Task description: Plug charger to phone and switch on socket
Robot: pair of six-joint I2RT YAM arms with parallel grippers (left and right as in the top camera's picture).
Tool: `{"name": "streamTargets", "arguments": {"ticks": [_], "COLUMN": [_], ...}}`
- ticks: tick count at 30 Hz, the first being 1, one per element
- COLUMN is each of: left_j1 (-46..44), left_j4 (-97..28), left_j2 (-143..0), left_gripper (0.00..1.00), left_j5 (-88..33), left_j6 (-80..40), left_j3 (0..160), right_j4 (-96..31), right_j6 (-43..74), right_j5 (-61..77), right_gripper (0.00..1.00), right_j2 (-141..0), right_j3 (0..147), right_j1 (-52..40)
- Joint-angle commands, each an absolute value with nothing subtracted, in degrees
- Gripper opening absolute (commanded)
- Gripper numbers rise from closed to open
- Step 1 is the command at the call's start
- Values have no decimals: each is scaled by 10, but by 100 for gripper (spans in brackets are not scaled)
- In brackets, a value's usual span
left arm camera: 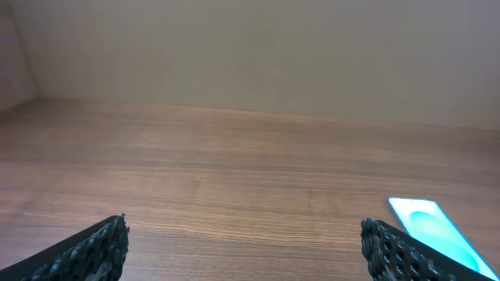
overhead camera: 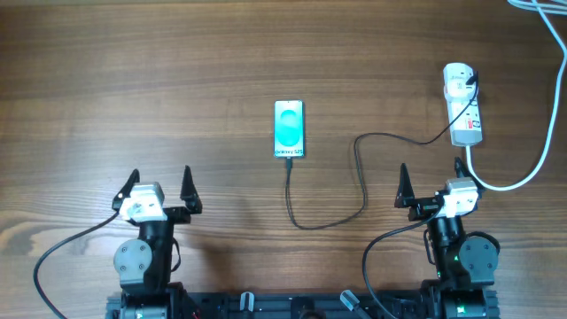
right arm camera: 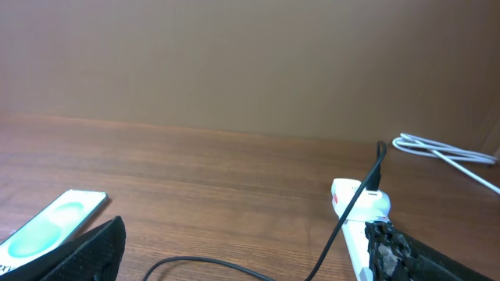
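Observation:
The phone [overhead camera: 289,128] lies flat mid-table, cyan screen up, white band at its near end. The thin black charger cable [overhead camera: 330,221] runs from the phone's near end, loops toward me, then rises to the white socket strip [overhead camera: 462,105] at the far right, where it is plugged in. My left gripper [overhead camera: 159,184] is open and empty at the near left; the phone's corner [left arm camera: 437,231] shows at its right. My right gripper [overhead camera: 432,181] is open and empty at the near right, between the phone [right arm camera: 48,225] and the socket [right arm camera: 361,222]; the cable [right arm camera: 344,220] passes beyond its fingers.
A thick white lead [overhead camera: 542,133] runs from the socket around the right edge to the far corner, also in the right wrist view [right arm camera: 447,151]. Each arm's thicker black cable [overhead camera: 62,252] curls near its base. The wooden table [overhead camera: 133,89] spreads left.

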State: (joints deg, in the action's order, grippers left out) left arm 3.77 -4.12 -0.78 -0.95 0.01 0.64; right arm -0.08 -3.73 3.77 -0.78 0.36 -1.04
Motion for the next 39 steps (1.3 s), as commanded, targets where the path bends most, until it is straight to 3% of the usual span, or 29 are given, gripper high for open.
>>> {"name": "streamTargets", "arguments": {"ticks": [1, 39], "left_j1": [41, 41], "left_j4": [-41, -42], "left_j2": [-2, -2], "left_gripper": [100, 100], "left_j5": [34, 11], "left_j6": [15, 41], "left_j3": [3, 3], "right_j4": [0, 0], "right_j6": [-29, -28], "right_j5": [33, 32], "right_gripper": [100, 100], "right_j2": [-3, -3], "right_j3": [3, 3], "right_j1": [-13, -13]}}
